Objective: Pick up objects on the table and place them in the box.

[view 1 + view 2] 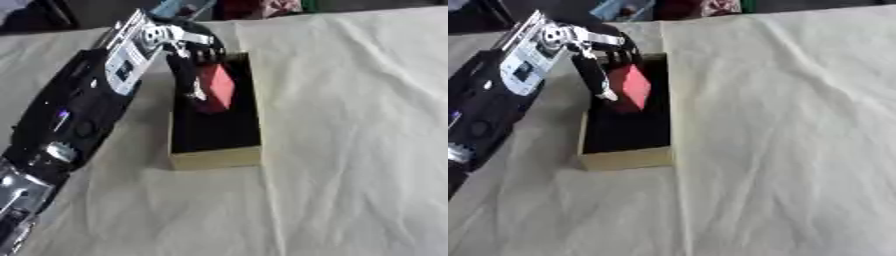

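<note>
Reaching in from the left, the left robot hand [194, 55] hangs over the far end of an open box [215, 159], its dark fingers [598, 80] curled down around a red block [216, 86]. That block sits tilted on one corner, held above the black interior of the box near its far half, and whether its lower tip touches the floor cannot be made out. Pale tan walls frame the box, which stands lengthwise on a surface [798, 150] covered with wrinkled cream cloth. Black and silver, the left arm [79, 115] runs diagonally from the lower left corner up to the box. Only this one robot hand appears in either view.
</note>
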Tool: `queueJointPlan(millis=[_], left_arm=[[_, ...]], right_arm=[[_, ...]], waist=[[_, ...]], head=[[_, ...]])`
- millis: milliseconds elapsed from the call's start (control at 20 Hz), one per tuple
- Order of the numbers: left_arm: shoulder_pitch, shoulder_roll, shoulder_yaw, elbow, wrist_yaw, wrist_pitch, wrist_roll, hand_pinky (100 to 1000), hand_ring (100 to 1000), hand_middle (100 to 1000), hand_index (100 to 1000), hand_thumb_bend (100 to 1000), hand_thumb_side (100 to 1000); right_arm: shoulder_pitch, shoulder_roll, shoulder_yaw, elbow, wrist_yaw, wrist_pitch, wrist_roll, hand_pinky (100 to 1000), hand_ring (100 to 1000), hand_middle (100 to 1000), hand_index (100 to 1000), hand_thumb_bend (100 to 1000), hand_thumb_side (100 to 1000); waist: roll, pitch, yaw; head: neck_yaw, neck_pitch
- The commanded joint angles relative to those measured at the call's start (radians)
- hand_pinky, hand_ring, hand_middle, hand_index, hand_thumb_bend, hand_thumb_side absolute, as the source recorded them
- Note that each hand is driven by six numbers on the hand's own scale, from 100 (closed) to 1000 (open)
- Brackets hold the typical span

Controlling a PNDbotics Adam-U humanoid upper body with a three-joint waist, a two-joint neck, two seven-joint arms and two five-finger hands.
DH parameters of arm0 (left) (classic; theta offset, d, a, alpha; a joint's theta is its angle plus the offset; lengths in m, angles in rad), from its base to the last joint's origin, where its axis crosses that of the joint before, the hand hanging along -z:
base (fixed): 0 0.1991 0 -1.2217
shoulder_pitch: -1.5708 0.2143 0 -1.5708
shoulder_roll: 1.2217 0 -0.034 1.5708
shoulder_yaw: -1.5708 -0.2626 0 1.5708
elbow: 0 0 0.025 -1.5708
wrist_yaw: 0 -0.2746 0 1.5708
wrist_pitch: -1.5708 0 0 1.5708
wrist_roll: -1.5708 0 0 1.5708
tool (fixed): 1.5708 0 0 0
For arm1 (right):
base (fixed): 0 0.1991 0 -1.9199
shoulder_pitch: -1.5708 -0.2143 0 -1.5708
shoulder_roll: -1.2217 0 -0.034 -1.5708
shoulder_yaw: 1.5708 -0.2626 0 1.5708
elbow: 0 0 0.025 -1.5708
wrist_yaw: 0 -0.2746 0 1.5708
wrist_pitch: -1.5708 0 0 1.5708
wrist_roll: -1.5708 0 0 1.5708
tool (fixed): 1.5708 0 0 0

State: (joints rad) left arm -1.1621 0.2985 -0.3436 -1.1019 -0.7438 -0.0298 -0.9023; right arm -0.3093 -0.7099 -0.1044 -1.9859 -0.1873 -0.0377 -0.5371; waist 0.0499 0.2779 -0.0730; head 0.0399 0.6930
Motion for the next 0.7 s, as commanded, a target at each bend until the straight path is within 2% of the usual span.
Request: queueJointPlan(millis=[50, 250, 350, 500, 550, 700], left_arm=[[-0.022, 0.017, 0.020, -0.036, -0.052, -0.034, 0.026, 911, 913, 888, 958, 1000, 349], [-0.019, 0.018, 0.031, -0.053, -0.098, -0.043, 0.095, 891, 893, 872, 944, 1000, 323], [-0.017, 0.020, 0.042, -0.068, -0.092, -0.042, 0.120, 871, 875, 857, 929, 949, 281], [-0.012, 0.035, 0.062, -0.119, -0.063, -0.023, 0.142, 851, 860, 842, 914, 877, 269], [-0.010, 0.043, 0.074, -0.146, -0.044, -0.014, 0.149, 837, 850, 834, 907, 826, 254], [0.005, 0.074, 0.107, -0.228, 0.014, 0.017, 0.160, 826, 842, 829, 901, 794, 250]], right_arm=[[-0.012, -0.029, -0.011, -0.014, -0.003, 0.000, -0.001, 872, 831, 824, 833, 100, 507], [-0.012, -0.029, -0.011, -0.014, -0.003, 0.000, -0.001, 872, 831, 824, 832, 100, 507], [-0.012, -0.030, -0.011, -0.014, -0.003, -0.001, -0.001, 872, 831, 824, 832, 100, 505], [-0.011, -0.034, -0.012, -0.014, -0.002, -0.003, -0.002, 871, 831, 824, 832, 100, 504], [-0.011, -0.037, -0.012, -0.014, -0.001, -0.004, -0.002, 871, 831, 824, 832, 100, 503], [-0.010, -0.043, -0.014, -0.014, 0.000, -0.007, -0.003, 870, 831, 824, 832, 100, 502]], waist=[[0.009, -0.011, 0.002], [0.008, -0.012, 0.004], [0.008, -0.013, 0.005], [0.008, -0.015, 0.007], [0.008, -0.017, 0.009], [0.009, -0.019, 0.013]], head=[[-0.001, 0.006], [0.001, 0.006], [0.003, 0.008], [0.005, 0.011], [0.005, 0.014], [0.005, 0.018]])
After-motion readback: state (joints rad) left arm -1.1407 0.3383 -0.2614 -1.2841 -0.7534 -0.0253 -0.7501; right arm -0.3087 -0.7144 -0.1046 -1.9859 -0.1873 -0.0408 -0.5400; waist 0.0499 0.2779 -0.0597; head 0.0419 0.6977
